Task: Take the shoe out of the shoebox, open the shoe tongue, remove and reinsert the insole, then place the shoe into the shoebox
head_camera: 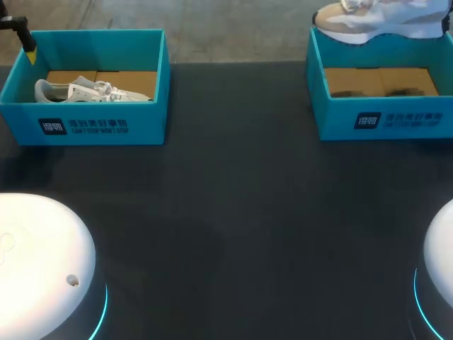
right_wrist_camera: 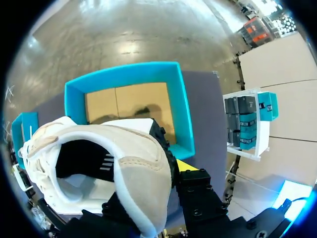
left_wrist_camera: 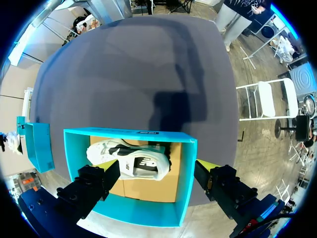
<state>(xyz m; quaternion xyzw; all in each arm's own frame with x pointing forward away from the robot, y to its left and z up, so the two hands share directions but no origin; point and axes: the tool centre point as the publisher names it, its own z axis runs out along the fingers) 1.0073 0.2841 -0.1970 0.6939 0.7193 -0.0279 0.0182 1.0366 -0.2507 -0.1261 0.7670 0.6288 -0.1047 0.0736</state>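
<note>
A white shoe (head_camera: 85,91) lies on its side in the left teal shoebox (head_camera: 92,127). In the left wrist view my left gripper (left_wrist_camera: 156,181) hangs open above that shoebox (left_wrist_camera: 185,178), its fingers straddling the shoe (left_wrist_camera: 129,161) without touching it. One yellow tip of the left gripper (head_camera: 30,44) shows at the box's far left corner. A beige and white shoe (head_camera: 375,20) is held in the air over the right shoebox (head_camera: 382,120). My right gripper (right_wrist_camera: 171,166) is shut on this shoe (right_wrist_camera: 133,168) at its heel collar, above the box's bare cardboard floor (right_wrist_camera: 124,101).
The two shoeboxes stand at the table's far edge, left and right. Dark tabletop (head_camera: 233,212) spreads between and in front of them. My arms' white bases (head_camera: 35,255) sit at the near corners.
</note>
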